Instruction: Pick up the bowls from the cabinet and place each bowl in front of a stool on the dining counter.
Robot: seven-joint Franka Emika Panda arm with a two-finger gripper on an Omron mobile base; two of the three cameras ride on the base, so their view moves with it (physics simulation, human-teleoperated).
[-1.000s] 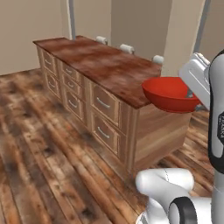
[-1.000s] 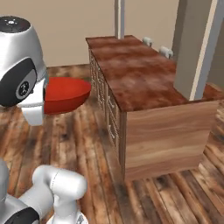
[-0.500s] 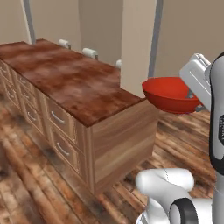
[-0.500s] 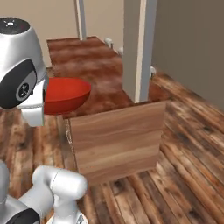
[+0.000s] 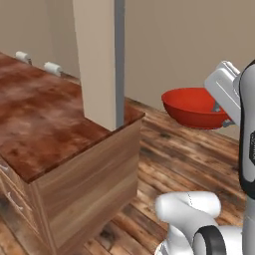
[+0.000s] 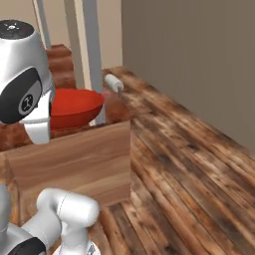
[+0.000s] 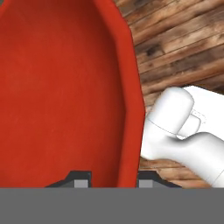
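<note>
You had one red bowl [image 7: 65, 92], glossy, round and shallow, carried in the air above the plank floor [image 5: 194, 154], beside the end of the dining counter [image 5: 45, 134]. Your gripper [image 7: 107, 177] was clamped on its rim, one finger inside and one outside. The counter top was dark reddish wood grain. You could count two stools [image 5: 52, 67] with off-white padded cylindrical tops behind it.

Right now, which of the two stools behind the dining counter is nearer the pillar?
The right-hand stool in the left base view; only its off-white padded top shows over the dining counter. It sits closer to the pillar than the other stool, farther left.
</note>
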